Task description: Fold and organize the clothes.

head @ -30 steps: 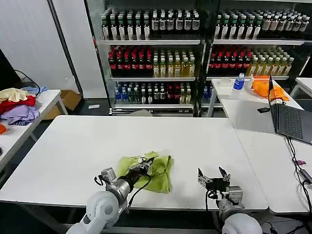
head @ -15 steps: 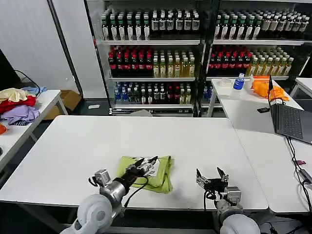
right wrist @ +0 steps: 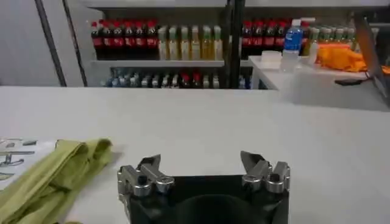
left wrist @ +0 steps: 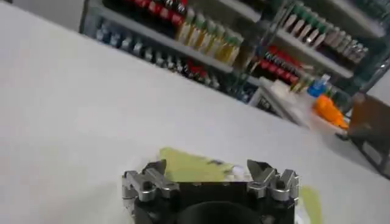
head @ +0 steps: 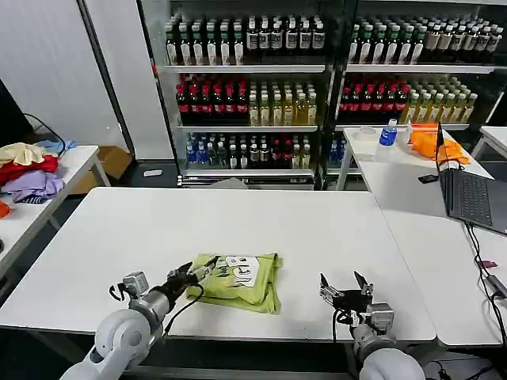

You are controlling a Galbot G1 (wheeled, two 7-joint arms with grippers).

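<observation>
T-shirt (head: 237, 282) lay folded lower centre: thin, limp; best pinched at an edge; left gripper (head: 196, 275) and right gripper (head: 347, 289) both spread, empty

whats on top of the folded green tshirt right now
The T-shirt lies folded on the white table with its white printed graphic facing up. Nothing rests on it; the left hand is open at its left edge. The layers folded underneath are covered.

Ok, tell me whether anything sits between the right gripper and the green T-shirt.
Nothing visible does. The right gripper hovers open at the table's near edge, and only bare white tabletop separates it from the folded T-shirt. The left gripper is on the shirt's far side.
</observation>
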